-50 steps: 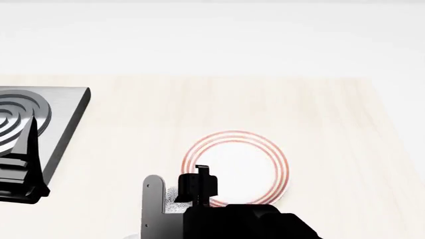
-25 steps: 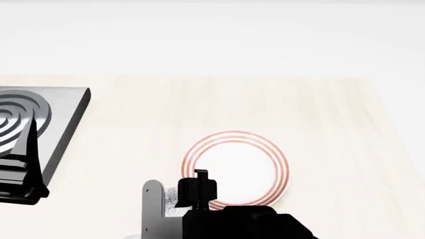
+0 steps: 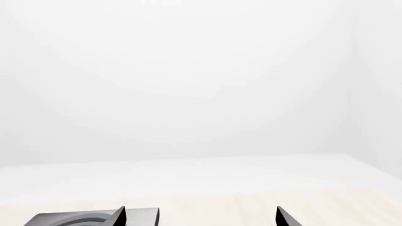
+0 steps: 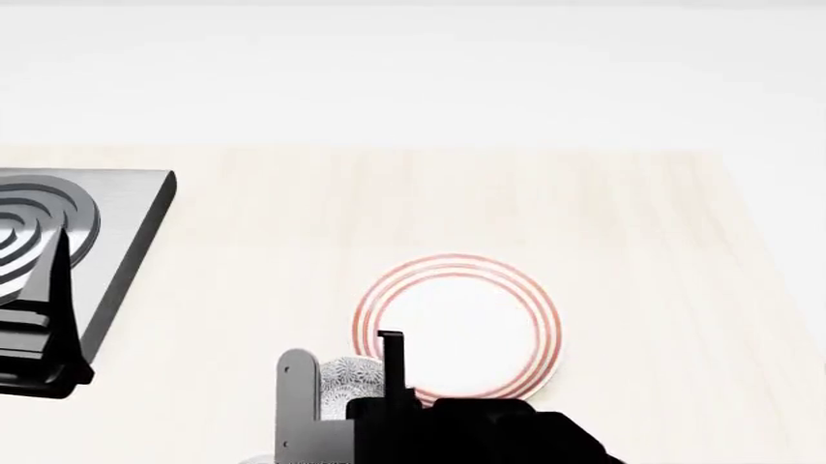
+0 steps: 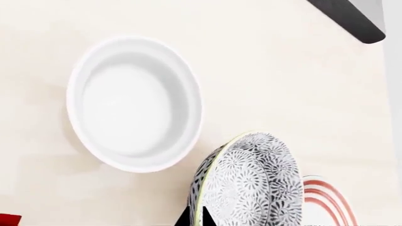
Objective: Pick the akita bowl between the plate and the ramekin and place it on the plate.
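Observation:
In the right wrist view the speckled akita bowl is tipped up on edge, and my right gripper is shut on its rim. Beside it stands the plain white ramekin, upright and empty. A slice of the red-ringed plate shows on the bowl's other side. From the head camera the plate lies mid-table with nothing on it, and the bowl peeks out at its near left edge under my right gripper. My left gripper is open and holds nothing.
A grey slab with raised concentric rings sits at the table's left edge, under my left arm. It also shows in the left wrist view as the slab. A small red object lies near the ramekin.
My right gripper has turned and drawn back slightly with the bowl's rim in it. More of the speckled bowl now shows at the plate's near left. The left arm has stayed still.

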Motion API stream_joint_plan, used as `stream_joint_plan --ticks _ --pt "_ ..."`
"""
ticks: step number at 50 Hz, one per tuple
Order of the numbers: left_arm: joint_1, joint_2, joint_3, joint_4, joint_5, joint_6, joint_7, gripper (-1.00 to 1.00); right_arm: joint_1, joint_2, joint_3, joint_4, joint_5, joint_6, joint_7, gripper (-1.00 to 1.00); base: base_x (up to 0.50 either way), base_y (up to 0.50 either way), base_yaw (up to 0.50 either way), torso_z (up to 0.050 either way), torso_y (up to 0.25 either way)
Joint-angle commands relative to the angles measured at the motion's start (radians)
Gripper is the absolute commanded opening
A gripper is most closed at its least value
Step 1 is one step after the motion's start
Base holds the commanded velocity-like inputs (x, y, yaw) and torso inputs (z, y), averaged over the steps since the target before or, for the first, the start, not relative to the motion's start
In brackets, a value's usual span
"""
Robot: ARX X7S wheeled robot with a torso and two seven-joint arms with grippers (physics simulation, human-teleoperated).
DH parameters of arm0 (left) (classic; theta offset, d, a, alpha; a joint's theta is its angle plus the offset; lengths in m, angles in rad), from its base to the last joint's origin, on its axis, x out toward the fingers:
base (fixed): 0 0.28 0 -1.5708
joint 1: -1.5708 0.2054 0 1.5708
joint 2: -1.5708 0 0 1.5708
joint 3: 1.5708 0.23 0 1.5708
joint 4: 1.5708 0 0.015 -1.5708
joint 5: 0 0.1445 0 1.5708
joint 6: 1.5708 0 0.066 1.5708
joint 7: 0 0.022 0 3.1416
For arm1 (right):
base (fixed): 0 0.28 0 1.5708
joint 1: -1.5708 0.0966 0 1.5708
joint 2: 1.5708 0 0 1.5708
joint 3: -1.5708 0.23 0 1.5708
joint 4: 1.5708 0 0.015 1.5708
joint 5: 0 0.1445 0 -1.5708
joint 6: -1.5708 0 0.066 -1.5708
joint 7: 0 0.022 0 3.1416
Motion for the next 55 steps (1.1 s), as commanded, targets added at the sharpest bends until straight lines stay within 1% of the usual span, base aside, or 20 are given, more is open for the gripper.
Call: stream_joint_plan --ticks 1,21,35,46,55 --pt "0.001 -0.004 -0.005 0.002 -0.006 0.003 -0.004 1.00 -0.023 0.000 -0.015 0.038 -0.123 -0.022 0.026 -1.00 0.00 0.00 0.00 0.000 0.000" --pt "-0.005 -0.010 -0.015 0.020 -0.032 -0.005 -0.016 1.00 0.120 0.085 0.016 -0.164 -0.203 0.111 0.041 -1.00 0.00 0.00 0.00 -0.001 0.000" --pt "-0.005 -0.013 -0.013 0.031 -0.041 -0.007 -0.025 1.00 0.170 0.133 0.050 -0.274 -0.210 0.175 0.035 -1.00 0.00 0.00 0.00 0.000 0.000" --pt "-0.002 -0.016 -0.013 0.037 -0.047 -0.005 -0.029 1.00 0.168 0.143 0.063 -0.238 -0.215 0.163 0.057 -1.00 0.00 0.00 0.00 0.000 0.000" --pt "-0.004 -0.017 -0.005 0.034 -0.046 -0.004 -0.031 1.00 0.160 0.119 0.083 -0.093 -0.227 0.103 0.119 -1.00 0.00 0.00 0.00 0.000 0.000"
